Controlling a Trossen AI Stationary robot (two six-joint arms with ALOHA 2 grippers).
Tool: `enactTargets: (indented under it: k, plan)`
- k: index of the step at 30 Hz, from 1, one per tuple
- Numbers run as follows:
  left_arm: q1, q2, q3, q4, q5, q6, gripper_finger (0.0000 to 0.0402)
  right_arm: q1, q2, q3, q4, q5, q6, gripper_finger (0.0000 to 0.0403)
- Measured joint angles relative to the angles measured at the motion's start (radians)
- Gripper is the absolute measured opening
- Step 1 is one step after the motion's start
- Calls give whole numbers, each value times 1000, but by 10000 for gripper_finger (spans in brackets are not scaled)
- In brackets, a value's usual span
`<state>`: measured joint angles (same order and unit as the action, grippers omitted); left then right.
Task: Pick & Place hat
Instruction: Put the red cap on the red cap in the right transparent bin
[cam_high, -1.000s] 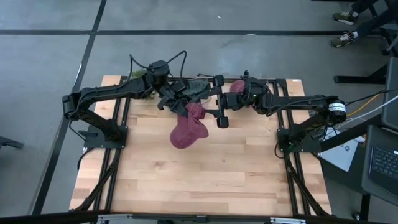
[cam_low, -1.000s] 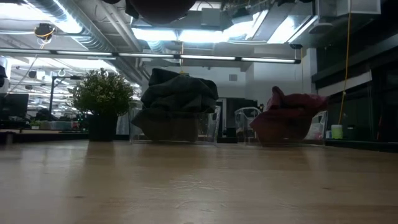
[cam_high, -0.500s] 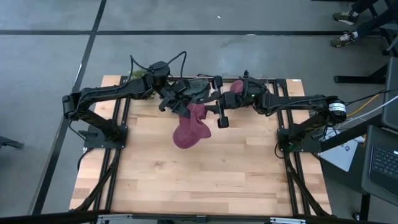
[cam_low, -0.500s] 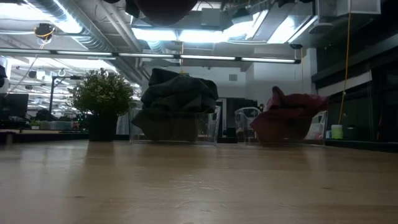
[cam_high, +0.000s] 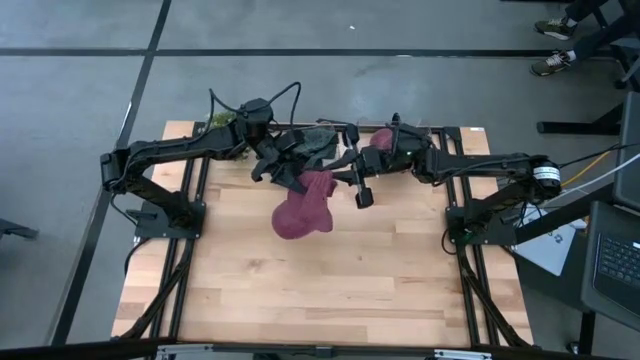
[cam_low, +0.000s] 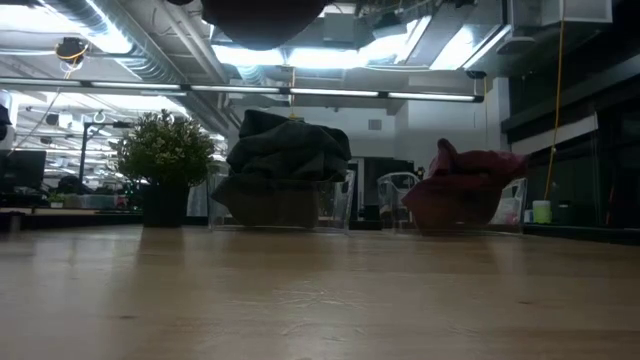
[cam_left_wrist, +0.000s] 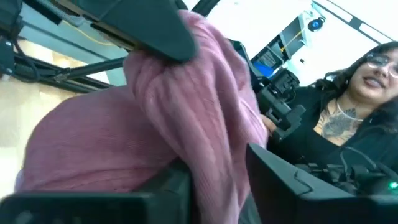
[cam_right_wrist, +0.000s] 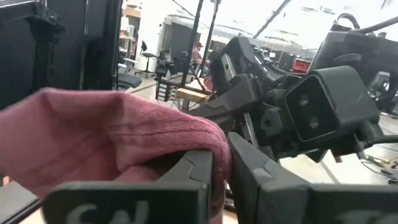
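From my seat I see a potted plant at the table's far left. Beside it a clear bin of dark clothes, then a bin of maroon clothes further right. The pink hat hangs above the table, between both arms. The left gripper has its jaws parted around the hat's upper fold. The right gripper is clamped onto the hat's edge. A person sits beyond the table.

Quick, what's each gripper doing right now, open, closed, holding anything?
Left gripper: fingers apart around the pink hat; whether it grips cannot be told.
Right gripper: shut on the pink hat.
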<state>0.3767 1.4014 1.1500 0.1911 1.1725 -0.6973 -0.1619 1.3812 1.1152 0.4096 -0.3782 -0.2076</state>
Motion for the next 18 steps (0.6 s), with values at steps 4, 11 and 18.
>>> enactTargets:
  k: [4,11,18]
  plan:
    - [28,0,0,-8,0,45,157,-12,-71,0,-144,-6,-2,32]
    - [100,-1,0,-13,-5,91,179,-34,-213,0,-339,-61,119,37]
    - [145,-2,0,-13,-26,91,176,-27,-328,0,-588,443,124,32]
